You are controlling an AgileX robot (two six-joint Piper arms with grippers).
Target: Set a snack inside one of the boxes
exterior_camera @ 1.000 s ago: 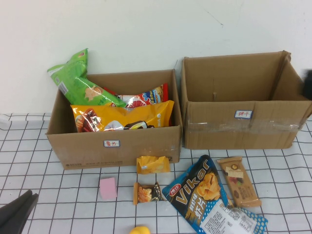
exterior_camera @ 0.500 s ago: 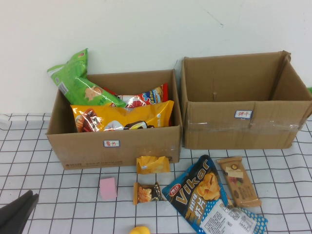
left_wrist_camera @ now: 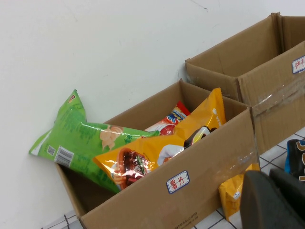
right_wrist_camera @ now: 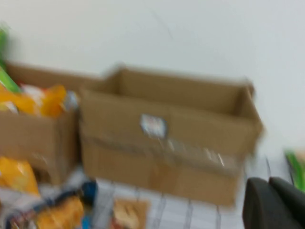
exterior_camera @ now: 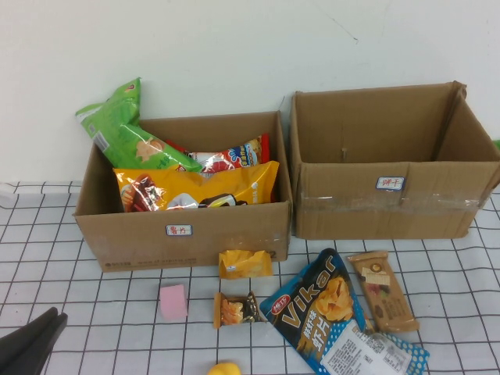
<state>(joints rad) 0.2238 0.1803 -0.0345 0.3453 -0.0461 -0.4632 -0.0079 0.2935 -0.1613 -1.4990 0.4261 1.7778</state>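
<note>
While high view lacks right gripper [right_wrist_camera: 274, 202], left gripper [exterior_camera: 31, 344] shows.

Brown boxes, bright snacks on a black-gridded white cloth [exterior_camera: 94, 289]
Green bag [exterior_camera: 125, 129], orange bag [exterior_camera: 195, 187], blue Vikar bag [exterior_camera: 328, 312], pink block [exterior_camera: 173, 301].

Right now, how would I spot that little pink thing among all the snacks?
Start at the left cardboard box, the one stuffed with bags. On the checked tablecloth just in front of it sits the pink block, left of a small brown snack packet. It is the only plain, unprinted pink item; its neighbours are glossy printed wrappers.
</note>
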